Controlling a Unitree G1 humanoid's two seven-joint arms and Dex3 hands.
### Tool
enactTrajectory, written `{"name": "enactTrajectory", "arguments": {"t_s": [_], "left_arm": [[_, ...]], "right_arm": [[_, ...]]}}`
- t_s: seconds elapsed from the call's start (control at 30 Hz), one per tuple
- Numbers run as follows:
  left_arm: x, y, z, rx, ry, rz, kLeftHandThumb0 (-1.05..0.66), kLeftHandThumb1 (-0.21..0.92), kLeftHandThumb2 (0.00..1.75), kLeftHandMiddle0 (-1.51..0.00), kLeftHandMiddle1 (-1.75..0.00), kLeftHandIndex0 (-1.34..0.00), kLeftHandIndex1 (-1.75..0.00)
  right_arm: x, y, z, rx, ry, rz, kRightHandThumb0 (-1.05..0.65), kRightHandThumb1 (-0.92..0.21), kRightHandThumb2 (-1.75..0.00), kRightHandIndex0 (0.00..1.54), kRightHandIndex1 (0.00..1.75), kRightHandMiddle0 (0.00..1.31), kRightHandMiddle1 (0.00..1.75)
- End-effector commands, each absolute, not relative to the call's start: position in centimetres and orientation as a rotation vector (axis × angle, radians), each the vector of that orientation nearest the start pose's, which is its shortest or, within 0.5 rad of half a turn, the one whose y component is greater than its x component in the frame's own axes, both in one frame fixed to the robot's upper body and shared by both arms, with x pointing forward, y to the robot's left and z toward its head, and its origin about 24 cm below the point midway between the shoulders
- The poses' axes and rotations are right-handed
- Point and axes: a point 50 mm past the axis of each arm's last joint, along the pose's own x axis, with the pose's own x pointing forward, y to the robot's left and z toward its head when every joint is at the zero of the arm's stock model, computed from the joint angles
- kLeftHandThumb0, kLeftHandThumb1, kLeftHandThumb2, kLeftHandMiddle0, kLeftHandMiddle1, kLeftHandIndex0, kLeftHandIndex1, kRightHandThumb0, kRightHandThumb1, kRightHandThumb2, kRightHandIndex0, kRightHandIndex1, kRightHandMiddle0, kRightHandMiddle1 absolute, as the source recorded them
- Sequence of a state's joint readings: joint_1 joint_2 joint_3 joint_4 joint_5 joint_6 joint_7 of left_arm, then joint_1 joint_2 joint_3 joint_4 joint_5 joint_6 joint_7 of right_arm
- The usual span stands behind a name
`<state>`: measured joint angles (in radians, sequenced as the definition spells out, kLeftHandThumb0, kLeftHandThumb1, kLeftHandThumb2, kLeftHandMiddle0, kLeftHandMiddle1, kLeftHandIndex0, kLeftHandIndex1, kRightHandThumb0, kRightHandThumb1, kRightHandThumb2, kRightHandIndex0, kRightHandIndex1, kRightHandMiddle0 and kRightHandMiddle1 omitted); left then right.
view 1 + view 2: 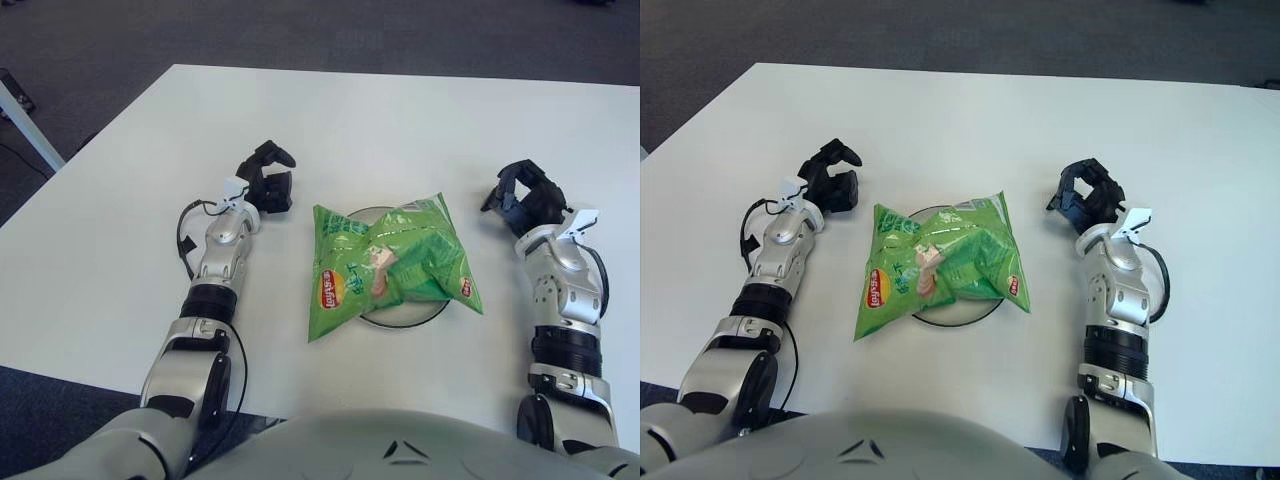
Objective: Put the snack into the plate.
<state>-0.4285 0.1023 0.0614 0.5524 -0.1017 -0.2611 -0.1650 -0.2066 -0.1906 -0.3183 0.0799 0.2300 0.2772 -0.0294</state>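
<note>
White counter [120, 200] is seen, with the green snack [390, 265] laid on the plate [405, 312]. Nothing is held: left hand [266, 180] and right hand [522, 195], fingers loosely curled, are kept beside it.

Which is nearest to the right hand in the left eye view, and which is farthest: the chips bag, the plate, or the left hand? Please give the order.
From the right hand, which shows at the table's right side:
1. The green chips bag, just to its left at the middle; its right corner comes closest.
2. The plate, under the bag, only its rim showing.
3. The left hand, beyond the bag on the left side.
</note>
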Motion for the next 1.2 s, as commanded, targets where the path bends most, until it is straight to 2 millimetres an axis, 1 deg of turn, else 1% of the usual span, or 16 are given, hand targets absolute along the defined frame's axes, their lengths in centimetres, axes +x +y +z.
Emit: {"name": "enactTrajectory", "arguments": {"t_s": [0.0,0.13,0.4,0.57,0.83,1.03,1.1,1.17], "left_arm": [[31.5,15.4,3.1,-0.014,-0.026,-0.16,-0.45,0.39,1.22,-1.19,-1.75,-0.55,-1.75],[31.4,15.4,3.1,-0.015,-0.029,-0.154,-0.46,0.39,1.23,-1.19,-1.75,-0.56,-1.75],[31.3,15.4,3.1,-0.014,-0.027,-0.157,-0.46,0.38,1.24,-1.2,-1.75,-0.56,-1.75],[31.2,15.5,3.0,-0.017,-0.022,-0.156,-0.46,0.38,1.24,-1.19,-1.75,-0.56,-1.75],[31.0,15.5,3.0,-0.016,-0.021,-0.158,-0.45,0.4,1.22,-1.19,-1.75,-0.55,-1.75],[31.0,15.4,3.1,-0.012,-0.026,-0.163,-0.45,0.4,1.21,-1.19,-1.75,-0.54,-1.75],[31.0,15.4,3.1,-0.011,-0.022,-0.165,-0.45,0.4,1.21,-1.19,-1.75,-0.54,-1.75],[31.0,15.4,3.1,-0.011,-0.02,-0.165,-0.45,0.41,1.2,-1.18,-1.75,-0.54,-1.75]], "right_arm": [[26.6,-24.4,3.0,0.073,0.216,-0.344,-0.48,-0.33,-1.3,1.15,1.75,0.61,1.75],[26.7,-24.3,3.0,0.004,0.133,-0.383,-0.48,-0.3,-1.33,1.24,1.75,0.62,1.75],[26.9,-24.2,3.1,-0.038,0.02,-0.38,-0.52,-0.22,-1.44,1.35,1.75,0.69,1.75],[26.8,-24.1,3.0,-0.047,-0.014,-0.347,-0.54,-0.15,-1.52,1.38,1.75,0.75,1.75],[26.6,-24.1,2.6,-0.067,-0.026,-0.31,-0.55,-0.14,-1.54,1.39,1.75,0.76,1.75],[26.3,-23.2,2.6,-0.27,-0.043,-0.31,-0.53,-0.19,-1.48,1.39,1.75,0.72,1.75],[26.3,-23.1,2.7,-0.366,-0.046,-0.3,-0.53,-0.19,-1.47,1.39,1.75,0.72,1.75],[26.3,-23.1,2.8,-0.421,-0.046,-0.29,-0.53,-0.2,-1.46,1.39,1.75,0.71,1.75]]}}
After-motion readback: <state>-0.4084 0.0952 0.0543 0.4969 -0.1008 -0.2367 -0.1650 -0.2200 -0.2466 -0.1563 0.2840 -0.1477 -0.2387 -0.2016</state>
